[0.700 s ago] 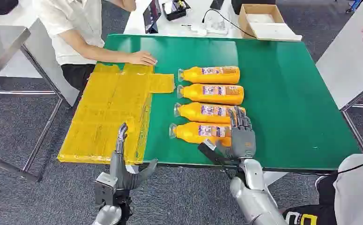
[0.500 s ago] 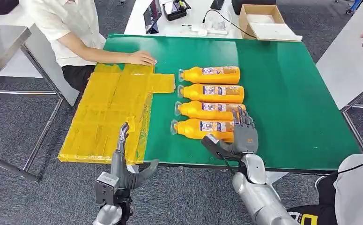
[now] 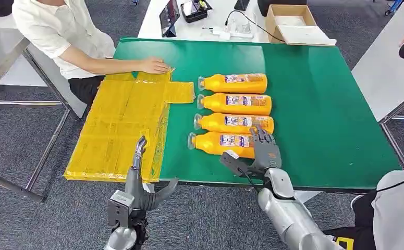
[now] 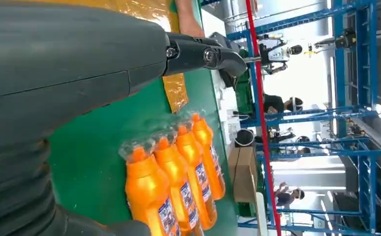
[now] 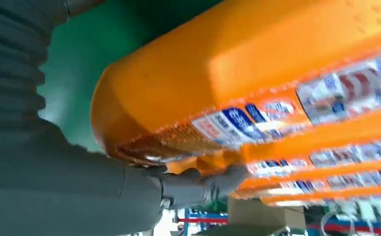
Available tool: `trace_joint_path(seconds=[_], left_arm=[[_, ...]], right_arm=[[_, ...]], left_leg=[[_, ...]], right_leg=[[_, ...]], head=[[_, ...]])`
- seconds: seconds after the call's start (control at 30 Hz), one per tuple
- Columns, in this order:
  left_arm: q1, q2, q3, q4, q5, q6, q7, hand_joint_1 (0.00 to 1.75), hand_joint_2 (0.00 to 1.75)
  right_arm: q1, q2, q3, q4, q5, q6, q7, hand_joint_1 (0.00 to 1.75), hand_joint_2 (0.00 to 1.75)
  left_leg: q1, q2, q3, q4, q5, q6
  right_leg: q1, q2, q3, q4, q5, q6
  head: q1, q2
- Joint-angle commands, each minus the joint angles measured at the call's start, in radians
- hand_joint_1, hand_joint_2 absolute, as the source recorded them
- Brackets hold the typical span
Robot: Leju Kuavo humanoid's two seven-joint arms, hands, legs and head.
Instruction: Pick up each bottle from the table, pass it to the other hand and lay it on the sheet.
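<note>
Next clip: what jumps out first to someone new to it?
Four orange bottles lie in a row mid green table, the right hand at the nearest one's base. A yellow sheet covers the table's left edge, a person's hand resting on its far corner.

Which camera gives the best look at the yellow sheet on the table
The head view: the whole yellow sheet lies spread over the green table's left edge, a person's hand resting on its far corner. The left wrist view catches a strip of it behind the left hand; the right wrist view looks elsewhere.
</note>
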Motion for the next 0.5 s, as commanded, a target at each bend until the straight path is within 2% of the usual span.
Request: trace_joint_path(seconds=[0.03, 0.07, 0.17, 0.2, 0.23, 0.3, 0.5], left_arm=[[-0.039, 0.002, 0.016, 0.038, -0.001, -0.012, 0.014, 0.0, 1.75], [-0.04, 0.002, 0.016, 0.038, -0.002, -0.012, 0.014, 0.0, 1.75], [-0.041, 0.002, 0.017, 0.039, -0.001, -0.012, 0.014, 0.0, 1.75], [-0.041, 0.002, 0.017, 0.039, -0.001, -0.012, 0.014, 0.0, 1.75], [-0.044, 0.001, 0.017, 0.041, -0.001, -0.014, 0.014, 0.0, 1.75], [-0.047, 0.0, 0.016, 0.045, 0.0, -0.017, 0.014, 0.0, 1.75], [-0.049, -0.002, 0.014, 0.05, 0.001, -0.021, 0.015, 0.0, 1.75]], right_arm=[[-0.098, -0.005, 0.079, 0.15, 0.005, 0.1, 0.051, 0.0, 1.75], [-0.095, -0.006, 0.078, 0.152, 0.004, 0.101, 0.052, 0.0, 1.75], [-0.1, -0.004, 0.083, 0.158, 0.007, 0.11, 0.049, 0.03, 1.75], [-0.1, -0.004, 0.083, 0.158, 0.007, 0.11, 0.049, 1.33, 1.75], [-0.1, -0.002, 0.089, 0.172, 0.008, 0.131, 0.048, 1.69, 1.75], [-0.101, -0.001, 0.087, 0.183, -0.004, 0.161, 0.045, 1.75, 1.75], [-0.097, -0.003, 0.091, 0.193, -0.01, 0.181, 0.038, 1.75, 1.75]], left_leg=[[0.002, 0.001, 0.008, 0.001, -0.003, -0.003], [0.001, 0.0, 0.003, -0.001, -0.001, -0.001], [0.001, 0.0, 0.005, -0.001, -0.001, -0.001], [0.001, 0.0, 0.006, 0.0, -0.001, -0.002], [0.001, 0.0, 0.005, -0.001, -0.001, -0.001], [0.002, 0.0, 0.007, 0.0, -0.002, -0.002], [0.001, -0.001, 0.008, -0.001, -0.001, -0.002]], right_leg=[[0.002, 0.001, 0.008, 0.0, -0.002, -0.004], [0.001, 0.0, 0.003, -0.001, -0.001, -0.002], [0.001, 0.0, 0.004, -0.001, -0.001, -0.002], [0.001, 0.0, 0.006, -0.001, -0.001, -0.002], [0.001, -0.001, 0.005, -0.001, -0.001, -0.002], [0.002, -0.001, 0.007, -0.001, -0.002, -0.003], [0.002, -0.002, 0.009, -0.002, -0.001, -0.002]], head=[[0.0, 0.0], [0.0, 0.0], [0.0, 0.0], [0.0, 0.0], [0.0, 0.0], [0.0, 0.0], [0.0, 0.0]])
